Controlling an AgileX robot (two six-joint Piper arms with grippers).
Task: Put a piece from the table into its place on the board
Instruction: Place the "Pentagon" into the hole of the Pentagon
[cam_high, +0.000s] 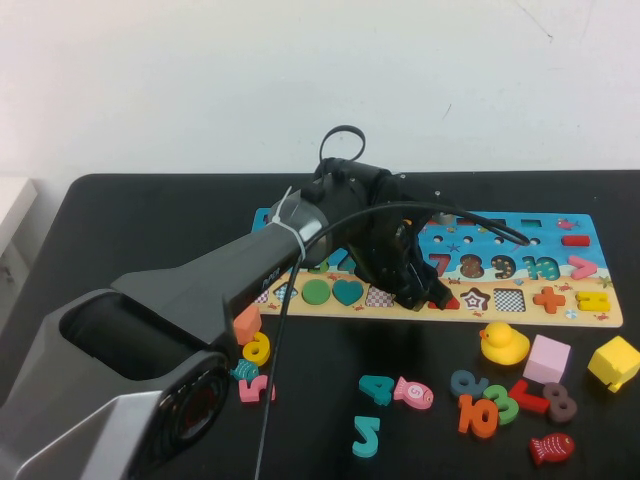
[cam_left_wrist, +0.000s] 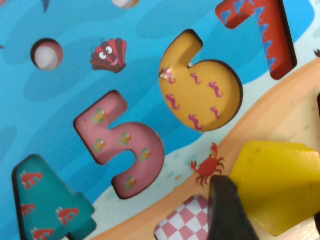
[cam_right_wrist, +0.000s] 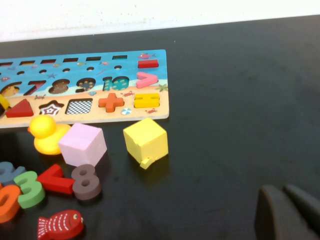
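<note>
Yellow pentagon piece (cam_left_wrist: 277, 187) sits low over the sandy strip of the board (cam_high: 600, 310), at the shape row, with one dark finger (cam_left_wrist: 227, 210) of the left hand (cam_high: 420, 288) pressed along its edge. From that contact I judge the left hand to be closed on the piece, though the second finger is out of sight. Whether the piece already lies in its cut-out or rides tilted on the rim cannot be told; only part of it shows in the left wrist view.

The main risk is a corner catching. A pentagon fits one way round, so a small twist in the grip would leave one point on the painted surface, and pressing down then would wedge it or push the board along the bench (cam_high: 130, 220). The checked pink square (cam_left_wrist: 182, 222) sits just beside it, so a slightly sideways descent could land the piece across that neighbour. Releasing too early could let it tip out and slide onto the sand strip.

The yellow 6 (cam_left_wrist: 202, 87), pink 5 (cam_left_wrist: 125, 147) and teal 4 (cam_left_wrist: 42, 200) cut-outs lie empty further up the board, clear of the fingers.

Loose numbers, the rubber duck (cam_high: 503, 343), pink cube (cam_high: 547, 359) and yellow cube (cam_high: 614, 362) lie on the bench in front of the board, away from the work.

The right hand (cam_right_wrist: 287, 212) hangs high over bare bench well to the right, its fingers close together and holding nothing.
</note>
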